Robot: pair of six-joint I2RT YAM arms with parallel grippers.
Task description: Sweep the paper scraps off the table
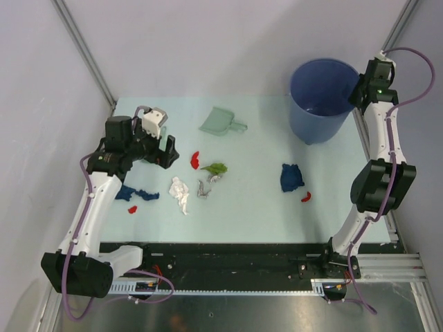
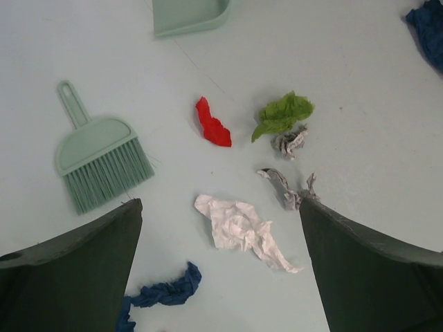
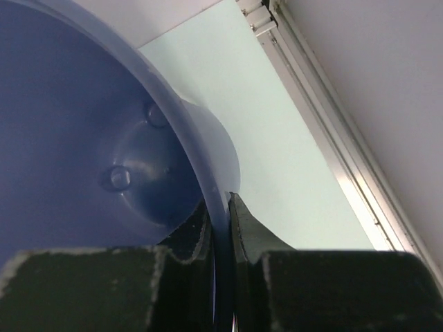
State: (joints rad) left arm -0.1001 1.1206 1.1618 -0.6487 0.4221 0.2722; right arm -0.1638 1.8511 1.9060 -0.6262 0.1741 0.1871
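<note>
Paper scraps lie over the middle of the table [image 1: 256,214]: red [image 1: 195,160], green [image 1: 216,168], grey [image 1: 205,187], white [image 1: 181,194], dark blue [image 1: 137,194] and a larger dark blue wad [image 1: 291,177] with a red one [image 1: 305,196] beside it. My left gripper [image 1: 166,152] is open and empty above the left part. Its wrist view shows the white scrap [image 2: 242,228], the red [image 2: 212,124], the green [image 2: 282,113], the grey [image 2: 287,190] and a dark blue strip [image 2: 163,290] below the gripper [image 2: 220,207]. My right gripper [image 3: 220,207] is shut on the blue bucket's rim [image 3: 208,173].
The blue bucket [image 1: 322,97] stands at the back right corner. The pale green dustpan [image 1: 220,122] lies at the back middle. The pale green hand brush [image 2: 97,155] lies flat to the left of the scraps, hidden under my left arm in the top view.
</note>
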